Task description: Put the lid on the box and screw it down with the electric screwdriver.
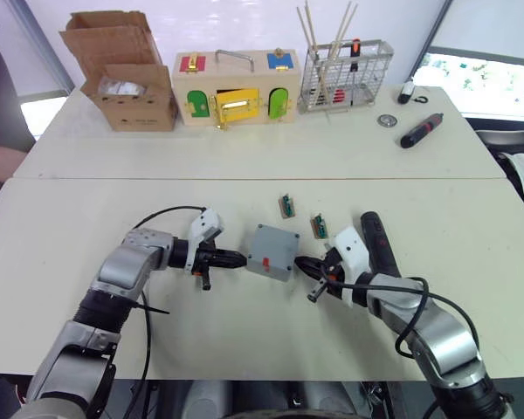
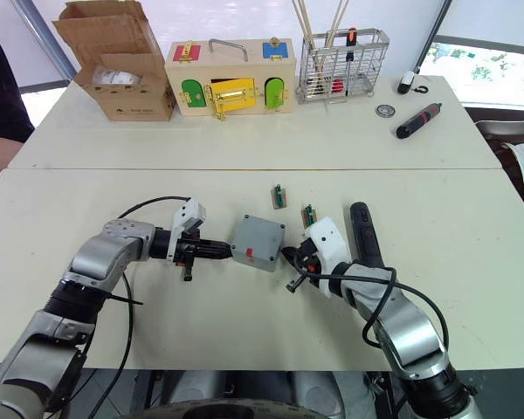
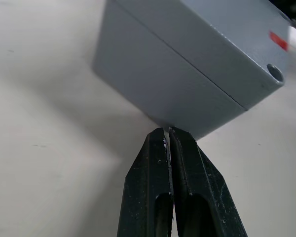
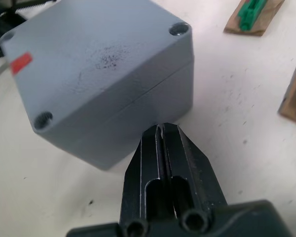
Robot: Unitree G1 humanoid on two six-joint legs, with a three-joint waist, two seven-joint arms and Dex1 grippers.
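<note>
The box (image 1: 273, 250) sat on the table (image 1: 244, 175) with the lid (image 4: 89, 54) already seated on it, a thin seam showing round the sides and open screw holes at the corners. The left gripper (image 3: 168, 136) had its fingers pressed together, holding nothing, tips at one edge of the box; the right gripper (image 4: 163, 131) was likewise closed and empty at the opposite edge, so the box lay between them. It looked like rigid, light plastic with smooth walls, likely to slide on the table if pushed from one side; bracing it at two opposite walls, clear of the corner holes, would probably serve best. The screwdriver (image 1: 381, 244) lay just beyond the right gripper from the box, within easy reach. Two small green-topped parts (image 1: 286, 206) lay just past the box, away from the robot, close enough to be knocked. Farther from the box in that direction stood a carton (image 1: 122, 74), a wooden latch box (image 1: 236, 87) and a wire basket (image 1: 345, 74), and a smaller driver (image 1: 421, 131) lay near the basket; whether screws sat in the holes I could not tell.
</note>
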